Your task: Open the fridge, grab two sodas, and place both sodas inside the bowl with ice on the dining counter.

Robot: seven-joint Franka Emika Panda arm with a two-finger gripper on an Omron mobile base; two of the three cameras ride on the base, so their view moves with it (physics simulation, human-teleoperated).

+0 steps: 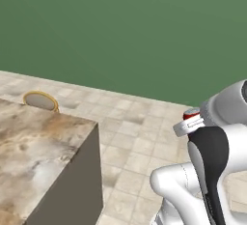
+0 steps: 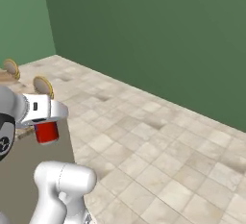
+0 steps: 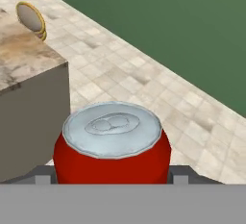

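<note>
A short red soda can (image 3: 111,146) with a silver top sits between my gripper's (image 3: 111,176) two dark fingertips (image 3: 42,175), which are shut on its sides. From the right base view the can (image 2: 46,132) hangs under the gripper (image 2: 46,124), in the air beside the end of the dining counter (image 2: 24,170). The left base view catches a sliver of the can (image 1: 191,115) behind the arm. The beige marbled dining counter (image 1: 38,147) lies to the left, with its corner (image 3: 24,59) ahead on the left in the hand view. The fridge and the bowl are out of view.
A round tan stool (image 1: 41,101) stands past the counter's far corner; it appears as a stool (image 2: 43,86) with another stool (image 2: 10,67) behind it, and as a stool (image 3: 31,17). Beige tiled floor (image 2: 158,146) stretches to a green wall (image 1: 125,31).
</note>
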